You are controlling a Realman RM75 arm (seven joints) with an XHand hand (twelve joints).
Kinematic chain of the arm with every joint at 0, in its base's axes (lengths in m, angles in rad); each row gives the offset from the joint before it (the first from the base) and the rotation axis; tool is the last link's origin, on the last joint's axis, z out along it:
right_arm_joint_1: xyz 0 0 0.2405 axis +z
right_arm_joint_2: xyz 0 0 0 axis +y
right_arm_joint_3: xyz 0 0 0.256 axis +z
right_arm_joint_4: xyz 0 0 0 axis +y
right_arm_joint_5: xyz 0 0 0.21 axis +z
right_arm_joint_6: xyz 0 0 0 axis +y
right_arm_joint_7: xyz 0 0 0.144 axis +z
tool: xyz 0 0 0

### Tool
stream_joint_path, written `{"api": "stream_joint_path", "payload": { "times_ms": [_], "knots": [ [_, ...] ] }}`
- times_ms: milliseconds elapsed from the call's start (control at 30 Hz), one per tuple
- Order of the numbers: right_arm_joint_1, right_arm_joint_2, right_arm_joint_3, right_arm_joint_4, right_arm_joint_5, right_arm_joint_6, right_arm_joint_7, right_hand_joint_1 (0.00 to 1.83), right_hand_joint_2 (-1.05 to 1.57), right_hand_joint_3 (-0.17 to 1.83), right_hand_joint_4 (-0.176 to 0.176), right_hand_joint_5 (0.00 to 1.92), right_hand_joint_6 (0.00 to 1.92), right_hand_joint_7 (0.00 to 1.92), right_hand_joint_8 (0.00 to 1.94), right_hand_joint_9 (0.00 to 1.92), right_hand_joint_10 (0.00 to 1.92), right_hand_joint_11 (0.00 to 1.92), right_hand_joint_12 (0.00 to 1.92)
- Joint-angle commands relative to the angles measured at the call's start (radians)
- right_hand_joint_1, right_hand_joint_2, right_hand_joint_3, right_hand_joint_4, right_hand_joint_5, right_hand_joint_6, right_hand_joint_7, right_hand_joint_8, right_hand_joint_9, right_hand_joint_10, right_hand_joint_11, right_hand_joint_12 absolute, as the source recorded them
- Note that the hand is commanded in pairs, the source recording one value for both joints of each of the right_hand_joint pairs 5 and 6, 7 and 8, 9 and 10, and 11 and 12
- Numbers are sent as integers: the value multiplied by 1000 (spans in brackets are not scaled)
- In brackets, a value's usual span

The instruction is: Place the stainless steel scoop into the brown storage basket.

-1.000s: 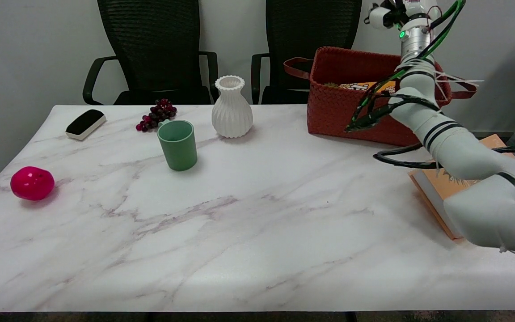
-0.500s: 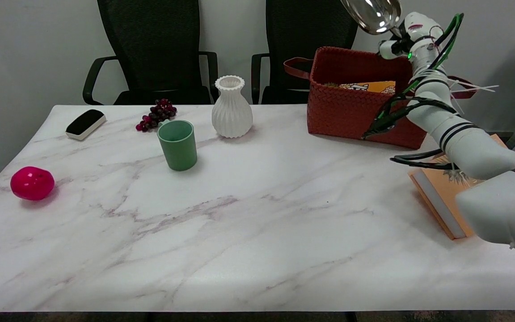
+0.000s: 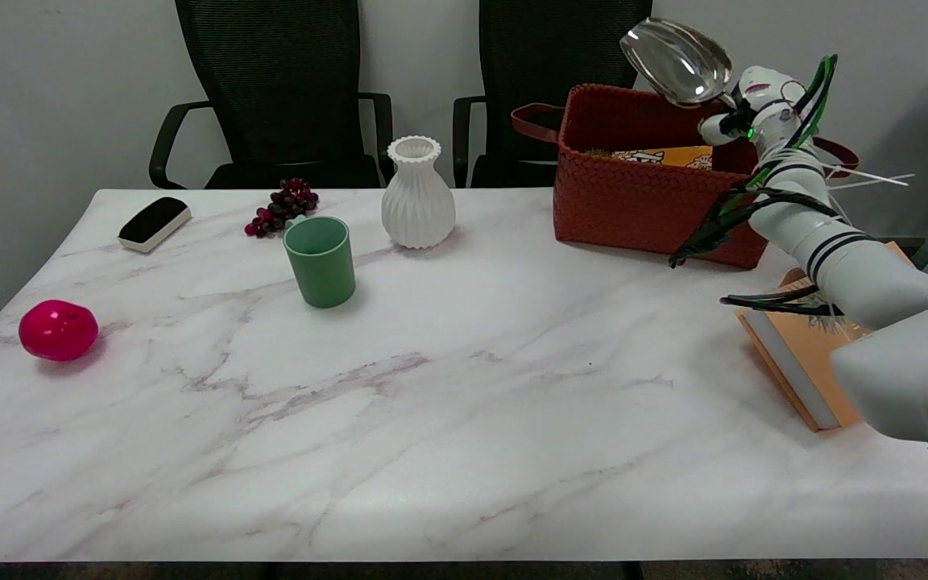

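Scoop (image 3: 677, 62) held aloft, upper right of frame, above brown basket (image 3: 633, 193) | right hand (image 3: 742, 105) mostly hidden, evidently grasping the handle | done: lift, carry | left: lower in, release.

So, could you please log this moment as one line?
right hand: holds scoop | scoop: raised above basket | placement: not yet done
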Motion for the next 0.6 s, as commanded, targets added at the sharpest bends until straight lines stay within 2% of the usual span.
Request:
{"api": "stream_joint_path", "payload": {
  "times_ms": [33,367,600],
  "knots": [
    [-6,11,1,-97,3,-21,-33,791,1083,526,0,1920,1920,1920,1920,1843,1843,1920,1920],
    [-7,10,-10,-80,3,-11,-33,766,1052,516,0,1920,1920,1920,1920,1888,1888,1920,1920],
    [-17,12,-9,-43,3,-5,-33,756,870,511,0,1920,1920,1920,1920,1920,1920,1920,1920]
  ]
}}
